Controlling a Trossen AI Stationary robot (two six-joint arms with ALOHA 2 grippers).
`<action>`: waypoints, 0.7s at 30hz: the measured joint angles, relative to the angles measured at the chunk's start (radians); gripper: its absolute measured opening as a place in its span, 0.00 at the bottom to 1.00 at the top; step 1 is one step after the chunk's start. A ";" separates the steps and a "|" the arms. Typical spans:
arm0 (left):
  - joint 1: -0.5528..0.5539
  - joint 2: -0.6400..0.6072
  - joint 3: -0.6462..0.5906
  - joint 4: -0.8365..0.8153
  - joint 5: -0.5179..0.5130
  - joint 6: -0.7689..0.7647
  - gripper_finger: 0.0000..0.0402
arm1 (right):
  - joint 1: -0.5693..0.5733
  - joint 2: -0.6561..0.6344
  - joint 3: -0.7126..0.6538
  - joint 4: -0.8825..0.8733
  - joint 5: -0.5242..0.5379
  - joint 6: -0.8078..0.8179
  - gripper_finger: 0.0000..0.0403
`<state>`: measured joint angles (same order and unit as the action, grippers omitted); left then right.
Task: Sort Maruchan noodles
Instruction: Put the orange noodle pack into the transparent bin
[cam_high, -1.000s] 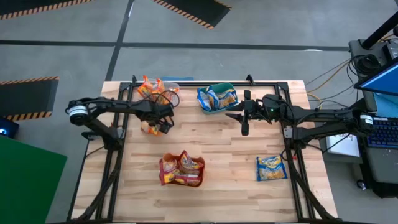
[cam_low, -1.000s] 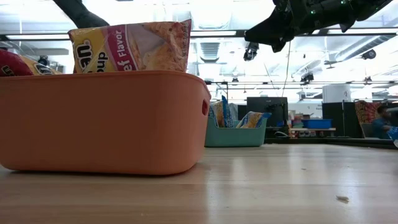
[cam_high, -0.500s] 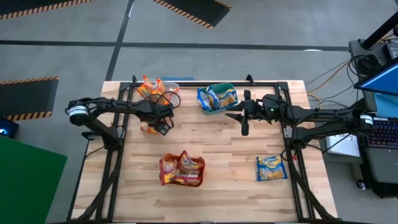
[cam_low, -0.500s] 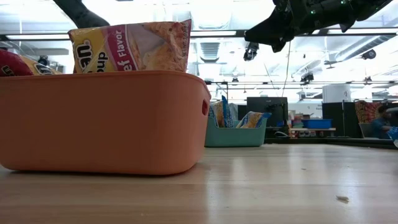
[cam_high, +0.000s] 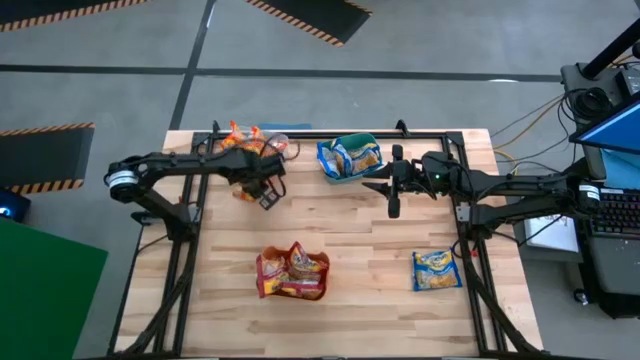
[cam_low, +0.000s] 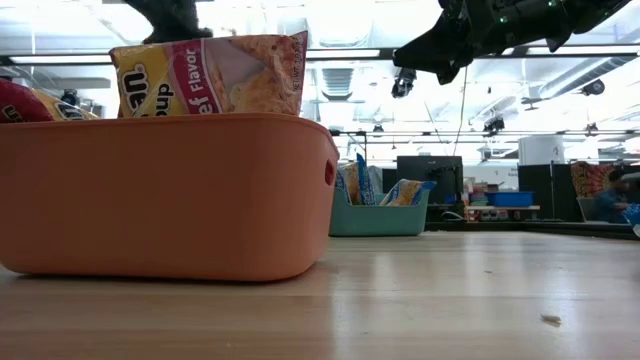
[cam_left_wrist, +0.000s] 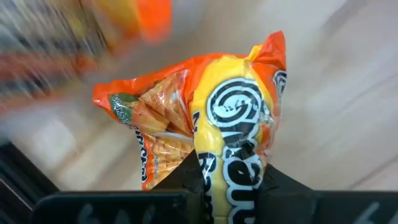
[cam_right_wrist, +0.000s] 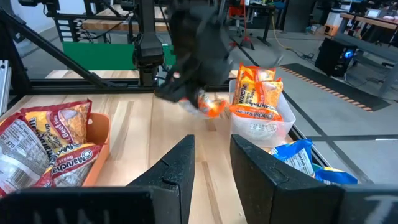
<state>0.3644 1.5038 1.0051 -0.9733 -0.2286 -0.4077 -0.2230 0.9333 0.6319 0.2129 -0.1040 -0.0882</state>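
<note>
One orange packet (cam_left_wrist: 205, 143) of Maruchan noodles is being gripped by the left end effector (cam_high: 262, 190), whose fingers are closed on it, just beside the clear tub (cam_high: 262, 145) already holding orange packets. The step in hand is judged to be the carrying of this packet to that tub; next, the packet is to be brought over the tub's rim and released. The right end effector (cam_high: 392, 200) is being held narrowly parted and empty near the teal tub (cam_high: 350, 157). One blue packet (cam_high: 436, 270) is lying unsorted, well apart from the clear tub. "Beef Flavor" and "Maruchan" are readable on packets in the orange tub (cam_low: 200, 200).
</note>
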 joint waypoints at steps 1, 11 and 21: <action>0.003 -0.001 0.036 -0.012 -0.006 0.020 0.08 | 0.000 0.000 0.000 0.000 0.000 0.001 0.23; 0.136 -0.004 0.379 0.023 -0.006 0.223 0.07 | 0.000 0.000 0.000 -0.009 0.000 0.000 0.23; 0.442 -0.003 0.305 0.208 0.335 0.132 0.07 | 0.000 0.000 0.000 -0.022 0.000 -0.009 0.23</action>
<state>0.8064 1.5011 1.3100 -0.7654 0.1059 -0.2757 -0.2230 0.9333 0.6319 0.1909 -0.1040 -0.0971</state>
